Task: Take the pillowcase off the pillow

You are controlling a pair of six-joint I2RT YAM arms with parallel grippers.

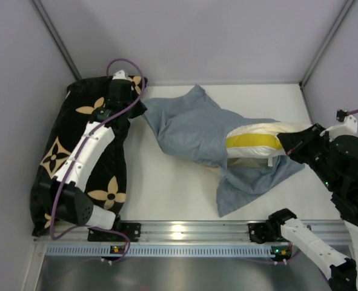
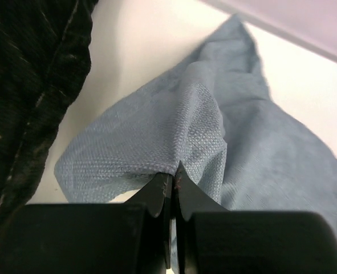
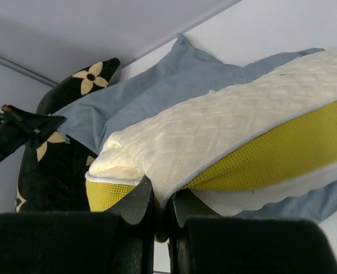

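Left gripper (image 2: pixel 173 174) pinches pillowcase (image 2: pixel 151 131) corner toward table's (image 1: pixel 166 188) left edge. Right gripper (image 3: pixel 159 200) clamps exposed pillow (image 3: pixel 214 137) end by right edge: opposed anchors for separation.

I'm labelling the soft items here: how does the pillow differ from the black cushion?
The pillow is cream with a yellow band; the black cushion carries tan flower motifs. The pillow sits partly inside the blue-grey pillowcase, pinched by the right gripper; the cushion lies apart, uncased. Both are soft.
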